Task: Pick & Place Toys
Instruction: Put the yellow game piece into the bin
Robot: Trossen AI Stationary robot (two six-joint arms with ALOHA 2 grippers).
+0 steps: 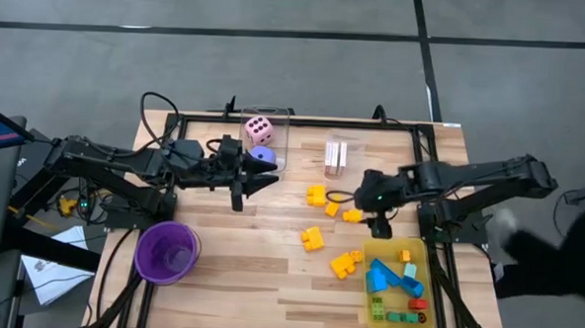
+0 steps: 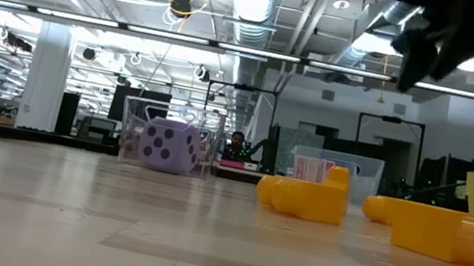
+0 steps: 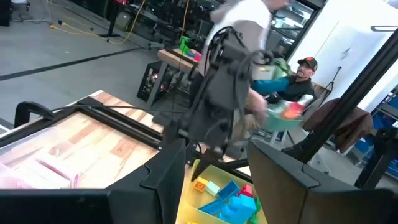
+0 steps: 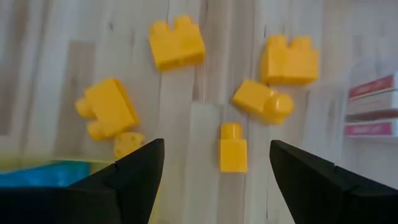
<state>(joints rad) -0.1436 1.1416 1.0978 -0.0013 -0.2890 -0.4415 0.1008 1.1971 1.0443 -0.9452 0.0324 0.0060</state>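
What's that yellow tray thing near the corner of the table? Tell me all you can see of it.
The yellow plastic tray is a shallow rectangular bin lying flat on the wooden table's near right part, long side running front to back. Inside lie mixed toy blocks: blue ones, small yellow, green and red pieces. A yellow block on the table sits against its left rim. The right claw hangs just beyond its far left corner.

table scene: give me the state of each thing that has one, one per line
left gripper: open, empty, beside the clear box
right gripper: open, empty, above the yellow blocks
clear box: holds pink die
purple cup: upright
yellow tray: partly filled with blocks
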